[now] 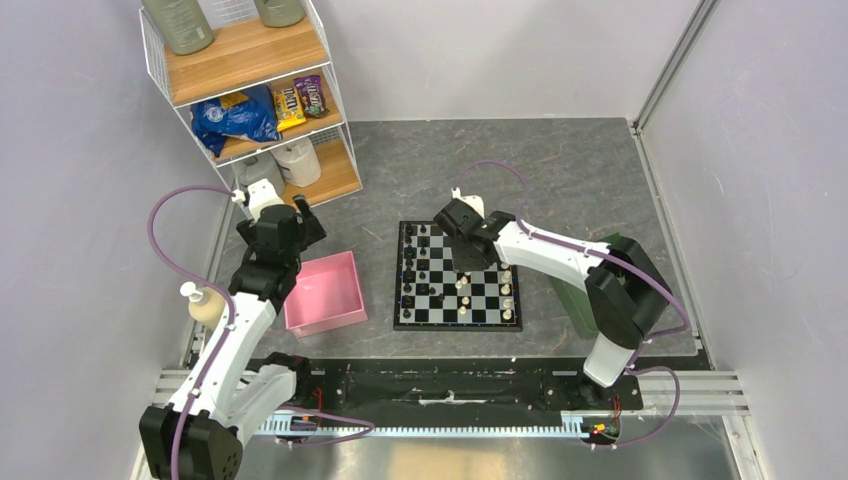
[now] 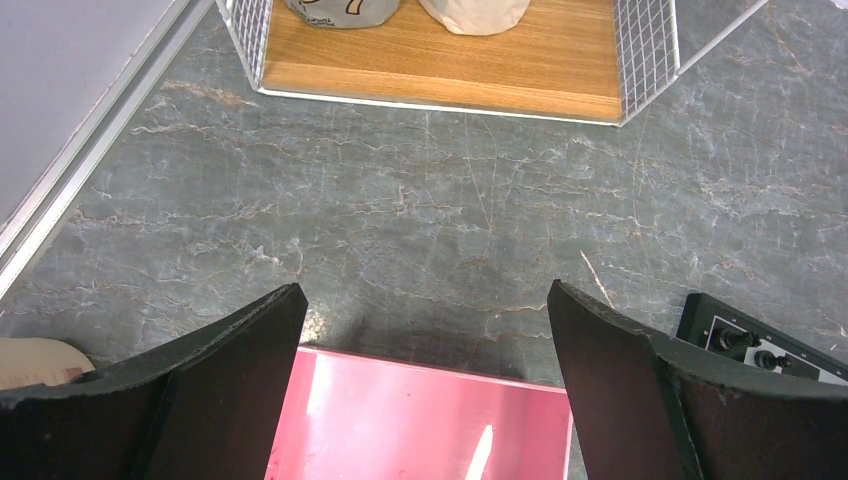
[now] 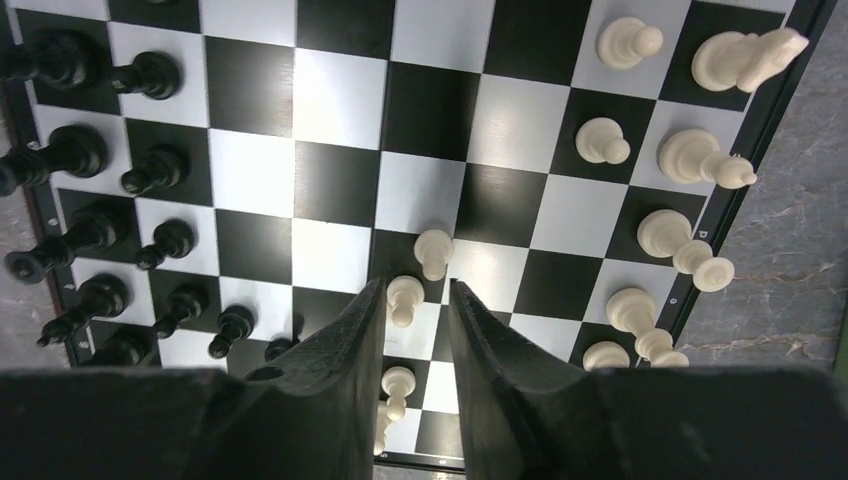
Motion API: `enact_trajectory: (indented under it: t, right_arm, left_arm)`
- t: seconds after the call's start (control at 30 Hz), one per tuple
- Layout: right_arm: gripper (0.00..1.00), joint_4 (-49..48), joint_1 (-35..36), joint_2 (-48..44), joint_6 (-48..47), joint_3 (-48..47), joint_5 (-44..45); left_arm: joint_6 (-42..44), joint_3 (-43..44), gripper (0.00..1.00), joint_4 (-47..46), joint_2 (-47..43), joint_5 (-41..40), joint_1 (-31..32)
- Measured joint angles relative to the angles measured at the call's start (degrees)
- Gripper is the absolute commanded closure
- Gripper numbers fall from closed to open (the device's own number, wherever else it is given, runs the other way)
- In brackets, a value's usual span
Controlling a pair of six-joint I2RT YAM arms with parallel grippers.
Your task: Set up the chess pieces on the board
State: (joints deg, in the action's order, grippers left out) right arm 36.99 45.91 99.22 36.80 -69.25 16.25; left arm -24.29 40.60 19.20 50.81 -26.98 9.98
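The chequered board (image 1: 458,325) lies mid-table. Black chess pieces (image 1: 415,262) line its left side and white ones (image 1: 506,287) stand toward its right. In the right wrist view the board (image 3: 340,100) fills the frame, with black pieces (image 3: 70,150) on the left and white pieces (image 3: 700,158) on the right. My right gripper (image 3: 417,290) hovers over the board (image 1: 470,248), its jaws a narrow gap apart. A white pawn (image 3: 405,297) stands on its square in that gap, clear of the right finger. My left gripper (image 2: 425,290) hangs wide open and empty over the pink tray's far edge (image 1: 290,228).
The pink tray (image 1: 325,295) sits left of the board and shows under the left fingers (image 2: 420,420). A green tray (image 1: 578,300) lies behind the right arm. A wire shelf (image 1: 250,80) with snacks stands at the back left. A soap bottle (image 1: 205,305) is beside the left arm.
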Motion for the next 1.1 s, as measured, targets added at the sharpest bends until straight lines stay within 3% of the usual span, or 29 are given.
enact_trajectory:
  t: [0.37,0.6,1.1]
  right_arm:
    - [0.56,-1.27,4.7,-2.75,-6.43,-4.28,-7.87]
    - [0.57,-2.73,6.84,0.96,-6.47,-5.07,-13.57]
    - [0.61,-1.62,8.76,5.57,-7.39,-6.97,-12.72]
  left_arm:
    - [0.0,0.0,0.0,0.0,0.02,0.0,0.0]
    - [0.0,0.0,0.0,0.0,0.02,0.0,0.0]
    - [0.04,0.0,0.0,0.02,0.02,-0.13,0.0]
